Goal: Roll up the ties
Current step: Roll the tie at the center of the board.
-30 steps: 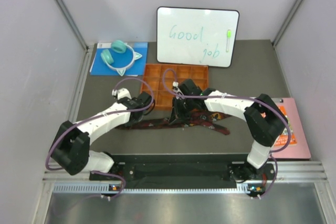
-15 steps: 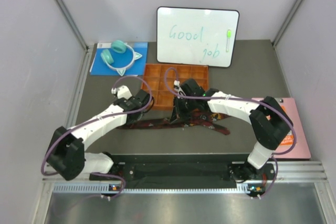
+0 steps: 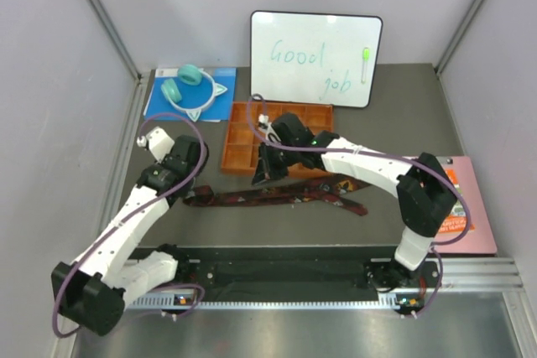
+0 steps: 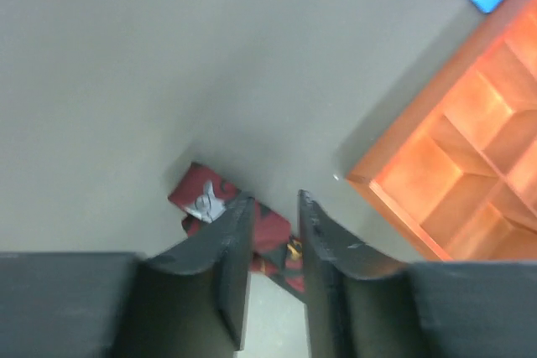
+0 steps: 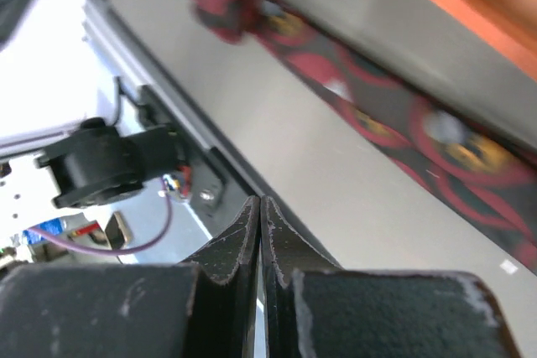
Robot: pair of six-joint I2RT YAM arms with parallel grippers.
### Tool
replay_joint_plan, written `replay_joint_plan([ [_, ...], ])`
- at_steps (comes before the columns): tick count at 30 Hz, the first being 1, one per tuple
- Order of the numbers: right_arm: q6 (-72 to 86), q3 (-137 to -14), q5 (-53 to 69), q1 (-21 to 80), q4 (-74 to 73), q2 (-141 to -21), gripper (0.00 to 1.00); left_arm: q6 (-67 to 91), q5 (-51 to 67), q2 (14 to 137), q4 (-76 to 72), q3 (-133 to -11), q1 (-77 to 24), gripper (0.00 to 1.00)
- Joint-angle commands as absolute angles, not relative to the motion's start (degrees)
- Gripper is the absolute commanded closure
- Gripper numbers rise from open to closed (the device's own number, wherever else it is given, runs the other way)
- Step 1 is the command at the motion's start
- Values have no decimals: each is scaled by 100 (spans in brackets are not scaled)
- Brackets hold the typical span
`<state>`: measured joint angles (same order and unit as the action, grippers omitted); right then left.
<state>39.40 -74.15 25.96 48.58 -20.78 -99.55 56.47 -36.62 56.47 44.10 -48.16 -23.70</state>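
One dark maroon-red and black tie (image 3: 289, 194) lies stretched across the table with its left end folded over, in front of the orange tray (image 3: 239, 136). My left gripper (image 3: 186, 175) hovers well above the tie's left end (image 4: 208, 199); its jaws are slightly apart with nothing between them (image 4: 274, 200). My right gripper (image 3: 259, 177) hangs over the tray's front edge, just behind the tie, with its jaws pressed together and empty (image 5: 260, 207). The tie (image 5: 377, 119) runs diagonally across the right wrist view.
The orange compartment tray shows in both wrist views (image 4: 457, 182) (image 5: 478, 6). A whiteboard (image 3: 315, 58) stands at the back. Teal headphones (image 3: 186, 85) lie on a blue book at the back left. A pink sheet (image 3: 466, 207) lies at the right. The metal rail (image 3: 285, 274) runs along the near edge.
My left arm has swung left and back, off the tie, to its left end. My right gripper has shifted left towards the tray's front edge. The tie's middle is now uncovered.
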Motion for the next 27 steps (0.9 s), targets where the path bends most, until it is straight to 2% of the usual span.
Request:
replay_joint_plan([
  [1, 3823, -7770, 2540, 5098, -2127, -10081, 99, 4826, -2595, 6054, 3508, -4509, -1751, 71],
  [3, 3753, -7665, 2418, 5106, -2179, -10029, 99, 4816, -2243, 6257, 3331, -4360, -1679, 77],
  [13, 3630, -6830, 2250, 4949, -2206, -9519, 99, 5352, -1573, 6268, 3085, -3605, -1679, 89],
  [27, 3638, -6724, 2373, 4869, -2101, -9597, 99, 5730, -1635, 5739, 2839, -2831, -1687, 92],
])
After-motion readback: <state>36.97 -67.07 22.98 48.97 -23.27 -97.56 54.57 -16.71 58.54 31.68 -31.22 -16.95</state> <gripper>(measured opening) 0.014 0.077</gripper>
